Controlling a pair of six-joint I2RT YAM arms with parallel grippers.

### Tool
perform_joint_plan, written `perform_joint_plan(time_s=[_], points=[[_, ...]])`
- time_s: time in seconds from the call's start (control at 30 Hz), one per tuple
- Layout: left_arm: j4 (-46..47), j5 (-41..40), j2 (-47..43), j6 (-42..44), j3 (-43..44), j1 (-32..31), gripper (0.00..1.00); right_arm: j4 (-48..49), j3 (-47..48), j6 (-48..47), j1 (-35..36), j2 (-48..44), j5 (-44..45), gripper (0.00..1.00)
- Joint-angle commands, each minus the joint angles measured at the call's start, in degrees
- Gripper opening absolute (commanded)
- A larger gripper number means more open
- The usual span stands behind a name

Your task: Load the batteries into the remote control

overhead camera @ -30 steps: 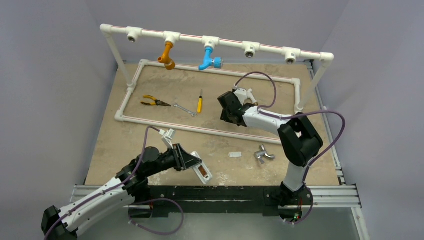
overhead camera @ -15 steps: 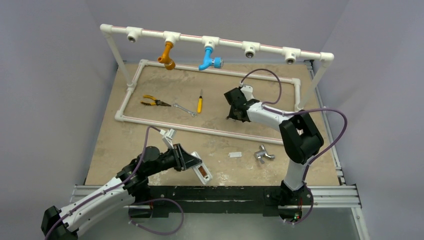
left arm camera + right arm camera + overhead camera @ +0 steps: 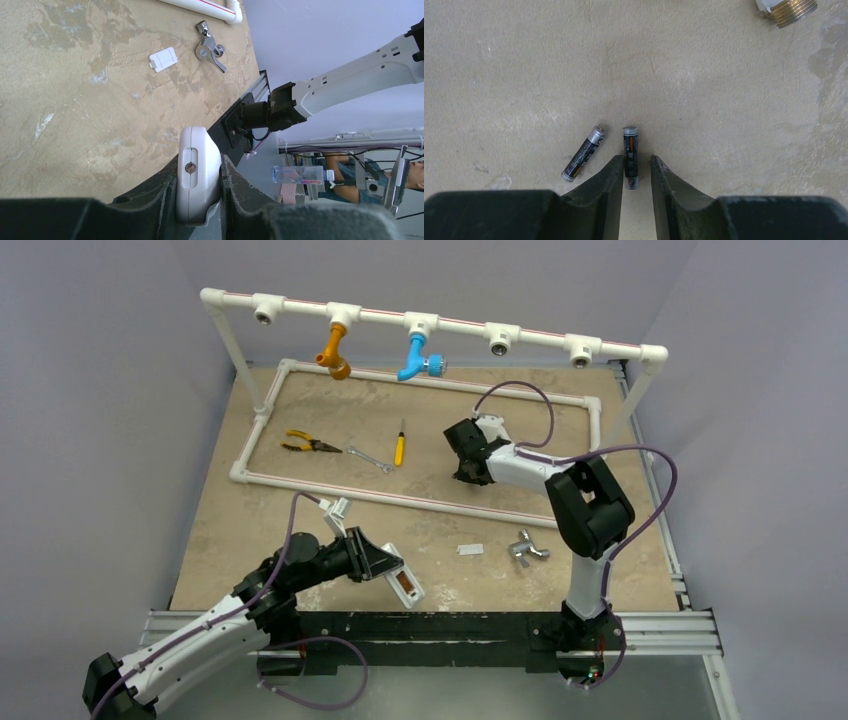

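While our left gripper [image 3: 199, 167] clamps the remote [image 3: 196, 142] near the table [image 3: 75, 100] front edge, our right gripper [image 3: 634, 162] straddles one battery [image 3: 630, 147] lying flat, jaws slightly parted, not squeezing; the second battery [image 3: 585, 159] lies just beside.

Remote control [image 3: 198, 172] base hidden between jaws, brass fitting [image 3: 791, 7] cropped

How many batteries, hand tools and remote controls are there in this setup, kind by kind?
Batteries: 2
Hand tools: 3 (pliers, wrench, screwdriver)
Remote control: 1
Total: 6
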Motion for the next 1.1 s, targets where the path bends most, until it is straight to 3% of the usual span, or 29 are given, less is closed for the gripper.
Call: perform_joint_plan(time_s=[0.0,0.27,0.4,0.53,0.73,0.83,1.07], points=[[2.27,0.86,-0.5,0.99,-0.46,0.33,0.0,-0.68,1.59,-1.24,-0.29,0.98,0.68,0.23],[2.1,0.81,-0.87,0.87,-0.31,0.5,0.0,1.53,-4.41,-3.15,-0.31,-4.4,-1.33,0.01],[2.71,1.08,-0.11,0.94,-0.05,0.5,0.0,6.3,-11.77,-5.32,-0.27,-13.01,-3.03,0.0],[4.47,1.72,1.37,1.07,0.45,0.56,0.0,11.95,-20.43,-10.33,-0.16,-27.39,-6.39,0.0],[6.44,2.09,3.18,1.86,2.01,0.59,0.0,15.76,-30.48,-15.43,0.47,-49.42,-21.19,0.0],[7.52,2.05,3.79,2.18,3.0,0.67,0.0,15.79,-35.11,-16.71,2.72,-61.02,-25.46,0.0],[11.4,3.19,5.5,3.94,5.9,0.69,0.0,23.14,-45.01,-25.6,10.44,-86.74,-45.88,0.0]])
